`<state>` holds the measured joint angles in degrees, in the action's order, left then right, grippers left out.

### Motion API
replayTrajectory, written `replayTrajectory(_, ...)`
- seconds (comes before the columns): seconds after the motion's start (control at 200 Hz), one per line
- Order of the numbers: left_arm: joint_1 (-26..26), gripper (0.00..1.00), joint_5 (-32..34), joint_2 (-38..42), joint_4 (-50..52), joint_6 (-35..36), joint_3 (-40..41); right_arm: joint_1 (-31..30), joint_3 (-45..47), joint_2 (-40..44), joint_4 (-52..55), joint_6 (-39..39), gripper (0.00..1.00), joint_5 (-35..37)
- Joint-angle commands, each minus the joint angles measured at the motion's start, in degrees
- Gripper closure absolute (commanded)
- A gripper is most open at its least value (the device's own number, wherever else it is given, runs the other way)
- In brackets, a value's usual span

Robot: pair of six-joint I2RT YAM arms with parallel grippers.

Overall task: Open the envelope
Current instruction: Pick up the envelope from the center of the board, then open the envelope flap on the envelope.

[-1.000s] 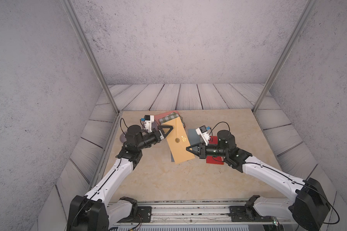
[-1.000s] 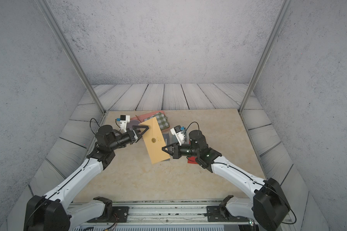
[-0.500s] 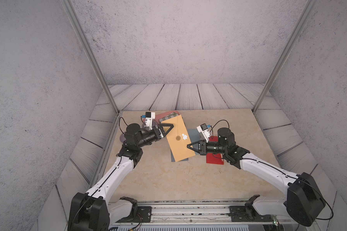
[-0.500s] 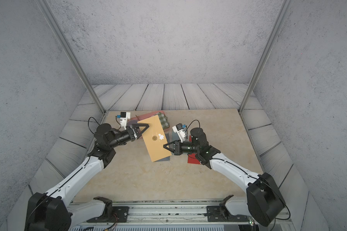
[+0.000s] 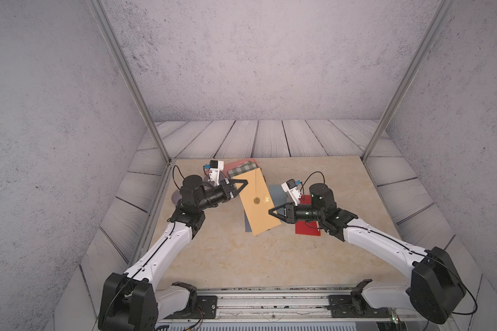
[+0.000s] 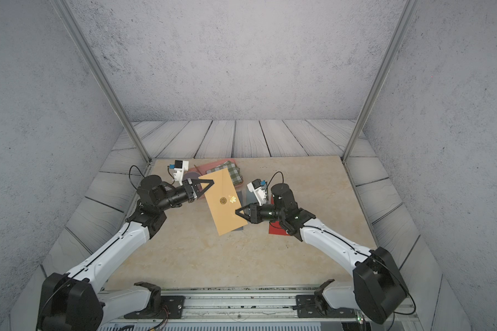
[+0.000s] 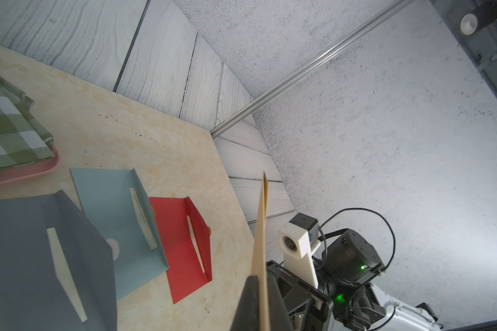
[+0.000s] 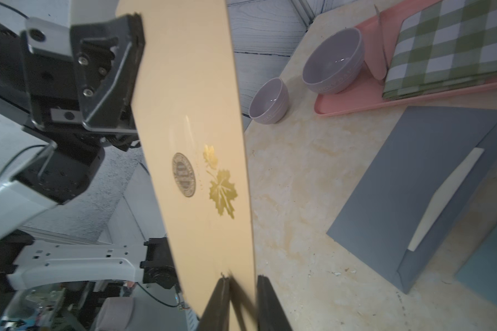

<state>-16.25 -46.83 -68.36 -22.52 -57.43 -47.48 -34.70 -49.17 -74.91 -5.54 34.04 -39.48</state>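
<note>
- Kraft envelope (image 5: 260,203): held clear of the tabletop (image 5: 241,258), mid-scene and slanted, with a round wax seal (image 8: 184,174) and a gold leaf emblem (image 8: 223,192) at the middle of its face.
- Left gripper (image 5: 244,183): jaws clamped on the envelope's far-left edge.
- Right gripper (image 5: 271,212): jaws a little parted, with the near-right edge between them; contact with the paper too blurred to judge.
- Step in hand, by judgement: a regrip toward the flap. Keep the left clamp firm as anchor, bring the right jaws to the flap edge beside the seal, and peel along the flap without creasing the body.
- Flat on the tabletop below: grey envelope (image 7: 40,258), light blue envelope (image 7: 112,215) and red envelope (image 7: 184,243), all with flaps raised.
- Far left: pink tray (image 8: 356,106) with checked cloth (image 8: 456,48), plus larger lilac bowl (image 8: 334,61) and smaller lilac bowl (image 8: 269,100).
- Hard to make out: the flap outline on the kraft face, and whether the seal is bonded.
- Hidden: the envelope corner inside the left jaws, and much of the grey envelope under the kraft one in both top views.
</note>
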Motion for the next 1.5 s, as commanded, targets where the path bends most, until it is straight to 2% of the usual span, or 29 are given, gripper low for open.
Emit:
replayTrajectory(0.0, -0.18, 1.0, -0.96, 0.15, 2.22, 2.73, -2.91, 0.18, -1.75, 2.85, 6.09, -2.73, 0.68, 7.61)
replayTrajectory(0.15, -0.49, 1.0, 0.29, 0.79, 6.75, 5.53, -3.75, 0.16, -2.59, 7.59, 13.43, -5.27, 0.58, 19.63)
replayTrajectory(0.265, -1.99, 1.0, 3.97, 1.72, 15.82, 11.17, -5.69, 0.16, -2.16, 11.81, 16.65, -4.91, 0.5, 30.3)
replayTrajectory(0.32, -3.63, 1.0, 7.64, 2.19, 22.03, 15.24, -7.37, 0.09, -1.68, 13.68, 17.58, -4.1, 0.46, 35.75)
replayTrajectory(0.37, -5.34, 1.0, 12.36, 2.45, 26.76, 17.95, -8.57, 0.12, -0.56, 15.41, 17.52, -3.01, 0.38, 40.08)
replayTrajectory(0.485, -9.15, 1.0, 21.69, 3.13, 29.84, 20.13, -9.06, 0.24, 2.24, 18.39, 16.13, -0.11, 0.29, 46.04)
replayTrajectory(0.626, -16.23, 1.0, 33.7, 2.81, 34.85, 28.38, -11.91, 0.24, 5.02, 20.32, 12.79, 2.75, 0.26, 46.64)
replayTrajectory(0.841, -22.34, 1.0, 39.46, 1.17, 33.14, 31.94, -11.53, 0.25, 4.32, 18.21, 13.15, 4.97, 0.26, 47.13)
replayTrajectory(1.016, -22.86, 1.0, 38.55, 1.33, 31.42, 31.49, -9.94, 0.3, 3.34, 16.4, 13.64, 5.59, 0.26, 46.22)
replayTrajectory(1.281, -22.86, 1.0, 43.21, 5.67, 27.44, 32.6, -4.15, 0.25, 4.48, 15.24, 11.15, 6.56, 0.26, 44.22)
replayTrajectory(1.491, -22.78, 1.0, 44.87, 10.15, 26.52, 35.51, -0.27, 0.17, 1.12, 11.05, 11.77, 6.34, 0.26, 41.52)
